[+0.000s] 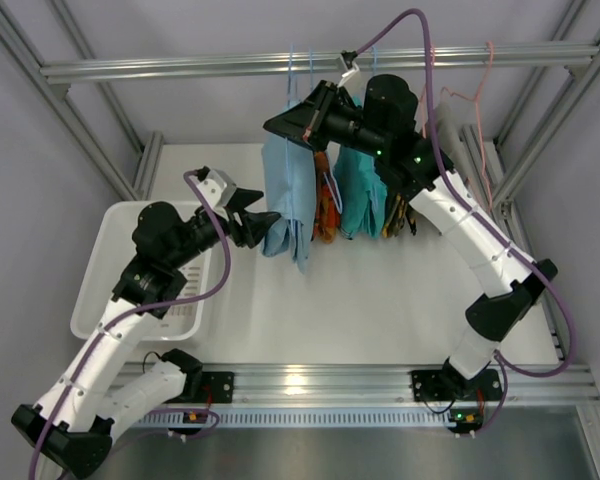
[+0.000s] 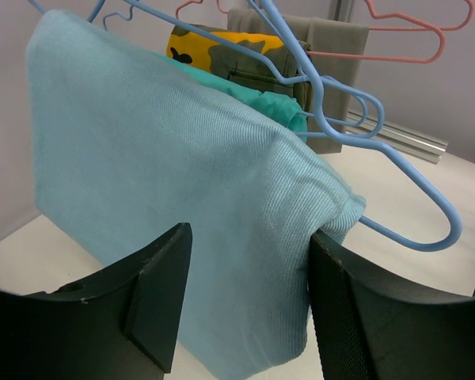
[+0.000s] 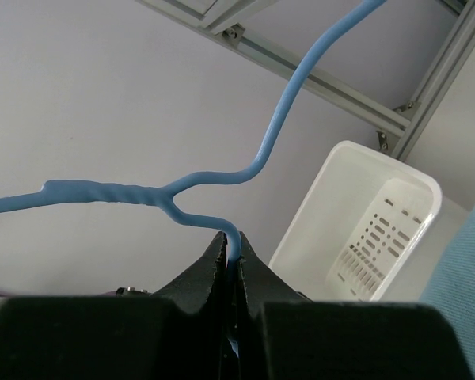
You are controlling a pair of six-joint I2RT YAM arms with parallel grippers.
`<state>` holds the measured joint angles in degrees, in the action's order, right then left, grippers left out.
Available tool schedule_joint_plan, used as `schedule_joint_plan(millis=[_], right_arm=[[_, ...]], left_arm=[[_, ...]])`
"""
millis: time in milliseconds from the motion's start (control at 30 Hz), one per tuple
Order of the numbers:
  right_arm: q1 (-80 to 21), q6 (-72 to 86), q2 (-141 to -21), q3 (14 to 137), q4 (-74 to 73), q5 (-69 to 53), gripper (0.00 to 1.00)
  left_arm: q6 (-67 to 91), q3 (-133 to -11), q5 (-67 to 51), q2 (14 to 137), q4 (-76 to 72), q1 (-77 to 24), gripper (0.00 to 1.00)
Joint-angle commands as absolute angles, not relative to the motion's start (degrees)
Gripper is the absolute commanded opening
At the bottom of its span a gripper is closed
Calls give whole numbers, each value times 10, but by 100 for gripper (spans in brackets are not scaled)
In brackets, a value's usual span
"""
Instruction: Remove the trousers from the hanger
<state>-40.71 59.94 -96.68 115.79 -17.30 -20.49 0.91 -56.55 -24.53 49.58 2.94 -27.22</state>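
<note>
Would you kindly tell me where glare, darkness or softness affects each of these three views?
Top external: glare whitens the near aluminium rail. Left wrist: the trousers show crisp weave, while the left gripper is dark and nearly featureless. Right wrist: the hanger is sharp, the right gripper clamped on it is almost black, and the white basket looks slightly soft.

To the right of the trousers (image 1: 288, 190), passage is blocked by an orange-patterned garment (image 1: 325, 212) and a teal garment (image 1: 358, 190) hung close beside them. Above the trousers, room is taken by the rail (image 1: 180, 68) and by the right gripper (image 1: 302, 128), clamped on the hanger (image 3: 103, 192). Left of them, space is occupied by the left gripper (image 1: 263, 212), its fingers spread around the cloth, and farther left by a white basket (image 1: 130, 208). In front of them, bare table (image 1: 380, 320) is left free.
</note>
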Motion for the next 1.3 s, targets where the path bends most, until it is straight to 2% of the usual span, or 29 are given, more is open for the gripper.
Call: schedule_joint_plan(millis=[0,333,633,767,967,1267], right_arm=[[-413,597,-957,1213,-98,-194,0],[-415,613,-969,1231,-119,-175,0],[-415,624,-973,1233,-121,-177,0],[-415,627,-969,1233,-119,-179,0],[-415,635,-969,1232,-119,-181,0],[-415,642,-969,1232,-120,-180,0]], left_arm=[[7,-564,-261,483,-25,-274,63],[-59,-560,-226,487,-18,-320,70],[-89,-551,-162,499,-31,-355,69],[-102,-544,-107,504,-40,-356,66],[-112,-535,-110,506,-40,-358,65],[-131,-510,-110,505,-47,-366,69]])
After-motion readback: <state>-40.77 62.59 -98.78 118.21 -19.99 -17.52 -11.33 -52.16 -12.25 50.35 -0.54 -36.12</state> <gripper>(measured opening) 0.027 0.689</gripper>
